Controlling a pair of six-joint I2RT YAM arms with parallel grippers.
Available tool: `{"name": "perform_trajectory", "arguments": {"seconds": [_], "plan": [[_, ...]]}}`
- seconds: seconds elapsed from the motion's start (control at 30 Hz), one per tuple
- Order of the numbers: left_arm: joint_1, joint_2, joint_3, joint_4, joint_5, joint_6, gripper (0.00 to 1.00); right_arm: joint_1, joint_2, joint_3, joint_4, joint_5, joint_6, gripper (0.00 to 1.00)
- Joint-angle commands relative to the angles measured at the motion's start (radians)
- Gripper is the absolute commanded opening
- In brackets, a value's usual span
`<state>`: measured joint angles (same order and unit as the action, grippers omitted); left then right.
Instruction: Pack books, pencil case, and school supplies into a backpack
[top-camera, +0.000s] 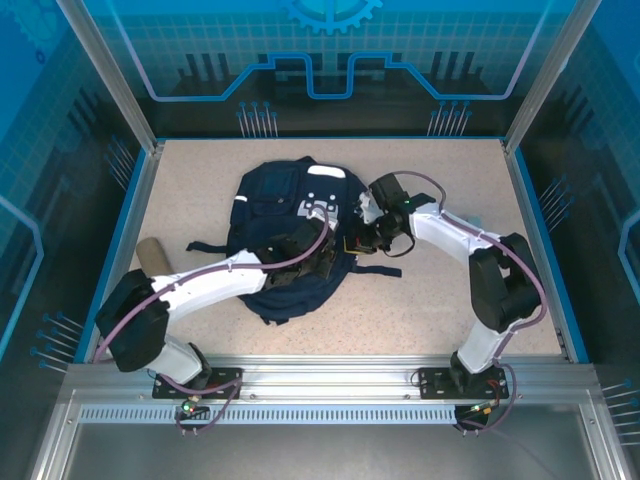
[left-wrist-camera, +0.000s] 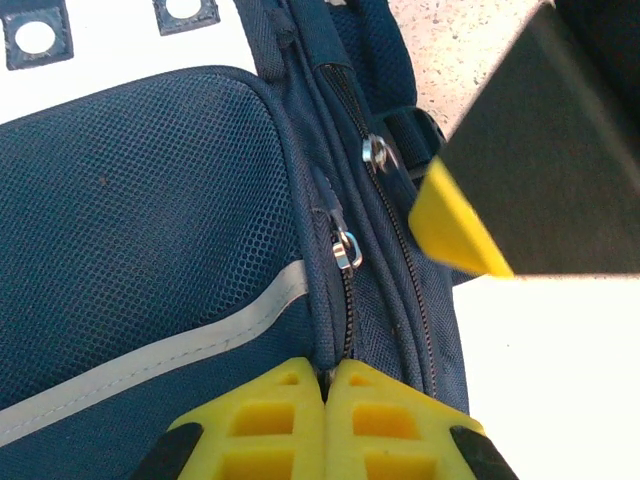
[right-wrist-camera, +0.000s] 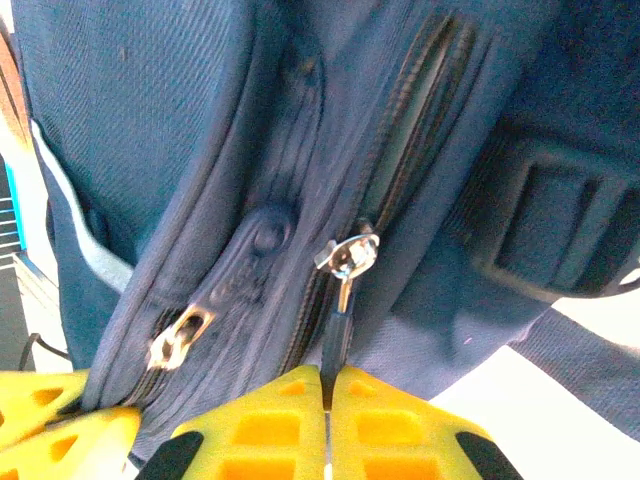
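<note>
A large navy-blue fabric backpack (top-camera: 278, 200) with white stripes and a white-and-grey patch lies flat at the centre of the speckled beige table (top-camera: 430, 310) in the top view. Both arms reach in to its lower right part. In the right wrist view, the right gripper (right-wrist-camera: 327, 378) has its yellow fingers pressed together on a dark pull tab (right-wrist-camera: 335, 330) hanging from a silver zipper slider (right-wrist-camera: 346, 256) at mid-frame. In the left wrist view, the left gripper (left-wrist-camera: 325, 375) sits at the bottom of the frame. Its yellow fingers meet right where a zipper track (left-wrist-camera: 347, 310) runs down to them, and I cannot tell whether any cloth is nipped between them. A small tan cylinder-shaped soft pencil case (top-camera: 150, 255) lies at the table's left edge, well apart from the backpack.
</note>
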<state>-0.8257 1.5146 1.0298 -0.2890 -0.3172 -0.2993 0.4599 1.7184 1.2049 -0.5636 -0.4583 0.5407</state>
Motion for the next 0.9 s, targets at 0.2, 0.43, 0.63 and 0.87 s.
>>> {"name": "perform_trajectory", "arguments": {"seconds": [0.2, 0.43, 0.63, 0.87], "plan": [[0.032, 0.029, 0.062, 0.107, -0.017, -0.043, 0.0, 0.085, -0.09, -0.12, 0.001, -0.119, 0.058, 0.07], [0.036, -0.049, -0.011, 0.138, 0.055, 0.017, 0.0, 0.052, -0.137, -0.055, -0.1, 0.203, -0.124, 0.37], [0.036, -0.093, -0.035, 0.131, 0.072, 0.05, 0.0, 0.092, -0.142, -0.014, -0.093, 0.409, -0.245, 0.51], [0.035, -0.102, -0.031, 0.13, 0.087, 0.064, 0.0, 0.144, -0.148, -0.016, -0.035, 0.339, -0.317, 0.51]]}}
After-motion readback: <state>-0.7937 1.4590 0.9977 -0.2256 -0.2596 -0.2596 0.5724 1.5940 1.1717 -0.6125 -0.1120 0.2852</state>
